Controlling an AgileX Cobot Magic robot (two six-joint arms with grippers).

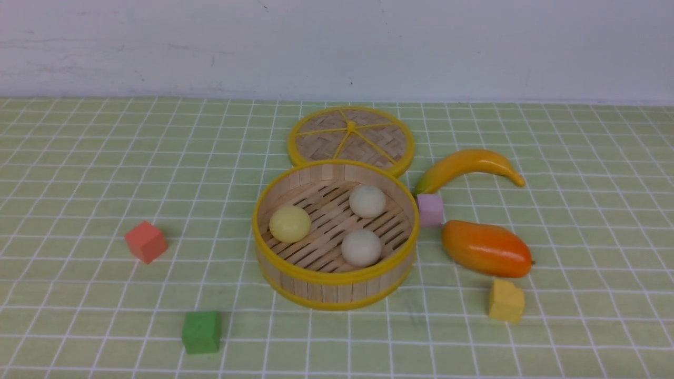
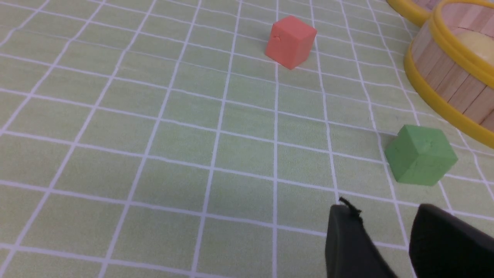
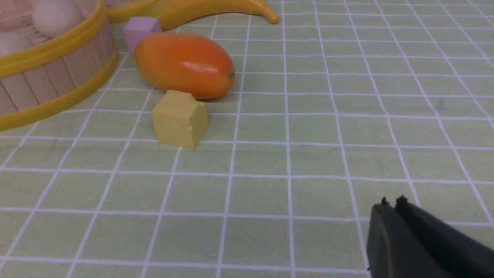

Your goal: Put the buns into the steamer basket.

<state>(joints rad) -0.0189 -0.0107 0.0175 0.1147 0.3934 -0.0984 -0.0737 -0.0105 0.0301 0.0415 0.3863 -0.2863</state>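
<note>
Three buns [image 1: 367,200]: all sitting in the steamer basket [image 1: 337,277].
Left gripper [image 2: 386,231]: jaws standing spread, holding nothing.
Right gripper [image 3: 390,210]: jaws nearly shut, starting to open, holding nothing.
Risk: an arm sweeping low is likely nudging the basket and rolling buns.

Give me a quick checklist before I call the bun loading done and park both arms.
1. All three buns inside the steamer basket: pale yellow bun, far off-white bun, near off-white bun all on the slatted floor: ok.
2. No bun left on the tablecloth: ok, in these views.
3. Left gripper empty: jaws apart, nothing between them: ok.
4. Right gripper empty: jaws nearly shut on nothing: ok.
5. Both grippers apart from the basket, low over bare cloth: ok.
6. Lid state: lying flat behind the basket, not on it; whether it must go on, cannot tell.
</note>
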